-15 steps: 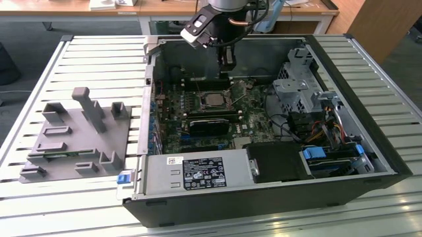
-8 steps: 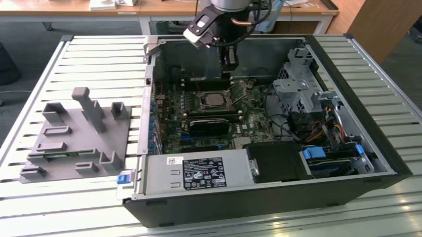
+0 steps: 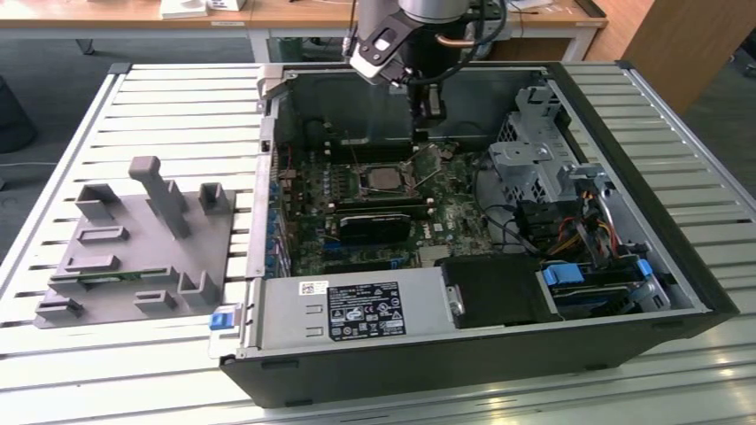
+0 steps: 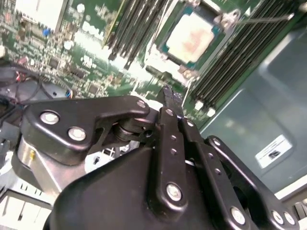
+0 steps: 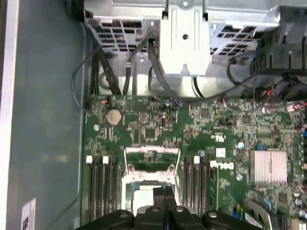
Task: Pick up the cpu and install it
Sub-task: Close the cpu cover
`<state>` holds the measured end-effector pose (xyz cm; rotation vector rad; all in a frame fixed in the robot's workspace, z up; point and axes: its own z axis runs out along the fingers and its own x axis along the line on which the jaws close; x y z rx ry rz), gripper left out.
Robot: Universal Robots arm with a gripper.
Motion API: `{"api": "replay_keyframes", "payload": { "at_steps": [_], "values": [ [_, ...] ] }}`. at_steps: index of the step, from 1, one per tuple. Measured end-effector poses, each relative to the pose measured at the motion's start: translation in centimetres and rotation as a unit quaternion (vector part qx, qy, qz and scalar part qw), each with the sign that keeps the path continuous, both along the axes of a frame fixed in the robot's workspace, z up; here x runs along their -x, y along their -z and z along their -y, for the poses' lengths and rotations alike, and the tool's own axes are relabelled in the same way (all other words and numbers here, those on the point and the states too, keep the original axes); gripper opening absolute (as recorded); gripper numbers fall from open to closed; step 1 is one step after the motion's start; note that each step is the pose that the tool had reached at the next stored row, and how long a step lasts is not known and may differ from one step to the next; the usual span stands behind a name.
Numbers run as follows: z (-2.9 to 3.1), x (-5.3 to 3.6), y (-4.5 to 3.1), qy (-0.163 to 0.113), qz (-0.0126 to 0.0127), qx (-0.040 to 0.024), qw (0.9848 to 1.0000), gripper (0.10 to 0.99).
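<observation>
Gripper (image 4: 169, 98): black fingers pressed tip to tip with nothing pinched between them, so it's empty-handed!
Gripper's place: it hangs over the motherboard (image 5: 211, 124) inside the open computer case (image 3: 473, 372). In the second wrist view the tips sit just beside the socket's edge, and as far as I can judge they are clear of the board.
Cpu (image 4: 190, 37): there it is, pale silvery top facing up, lying flat and square in its seat, apart from the fingertips.
Socket frame (image 5: 151, 160): in the first wrist view the metal retaining frame looks swung up off the chip rather than folded over it, though the fingers hide part of it.
Lever (image 4: 259, 19): a thin wire arm reaches out past the socket's corner, and to my eye it is unlatched.
Memory slots (image 4: 235, 57): dark rows flank the socket on both sides, close in.
Grey tray (image 3: 119, 288): it sits out on the slatted table (image 3: 177, 97) at the exterior view's left, well apart from the case and from the gripper.
Done, by my read: the pick-up and the placing, because the chip is seated and the gripper holds nothing.
Left, by my read: the locking down, because the frame and lever don't look closed over the chip yet, so I'd call this well along but not finished.
</observation>
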<state>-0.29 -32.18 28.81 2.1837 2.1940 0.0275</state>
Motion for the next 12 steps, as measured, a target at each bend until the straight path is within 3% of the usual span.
{"api": "replay_keyframes", "payload": {
  "at_steps": [4,12],
  "values": [
    [0.00,-0.71,0.35,0.000,-0.0001,0.0000,1.0000,0.106],
    [0.00,-1.06,0.74,0.000,-0.0001,0.0000,1.0000,0.106]
  ]
}}
